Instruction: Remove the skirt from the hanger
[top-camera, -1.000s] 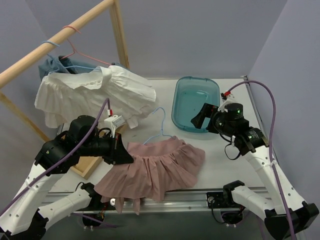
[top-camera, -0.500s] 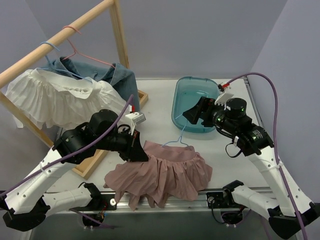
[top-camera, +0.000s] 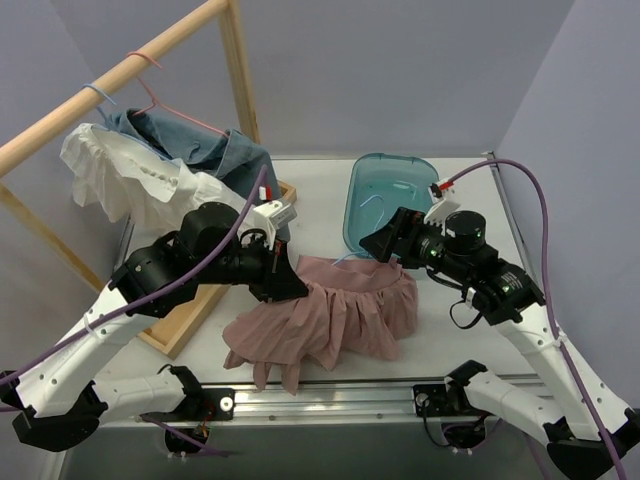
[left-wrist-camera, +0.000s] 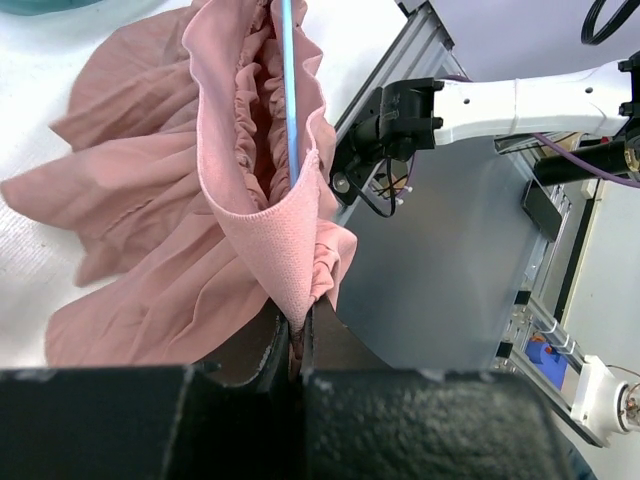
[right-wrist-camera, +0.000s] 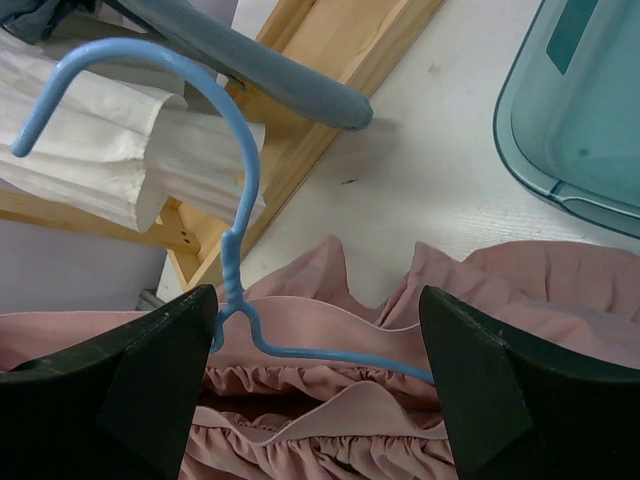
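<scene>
Plain lavender-grey walls (top-camera: 400, 70) close in the scene under soft, even light. A white counter (top-camera: 320, 195) fills the centre of the frame, and a wooden clothes rail (top-camera: 60, 120) slants across the upper left.

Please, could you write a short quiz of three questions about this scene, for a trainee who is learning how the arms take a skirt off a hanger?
1. True or false: the left gripper is shut on the edge of the skirt.
2. Choose one. The neck of the hanger lies:
A) between the open jaws of the right gripper
B) clamped in the left gripper
C) well away from the skirt
3. Short answer: is the hanger free of the skirt?

Key:
1. True.
2. A.
3. No. Its wire runs inside the waistband.
</scene>
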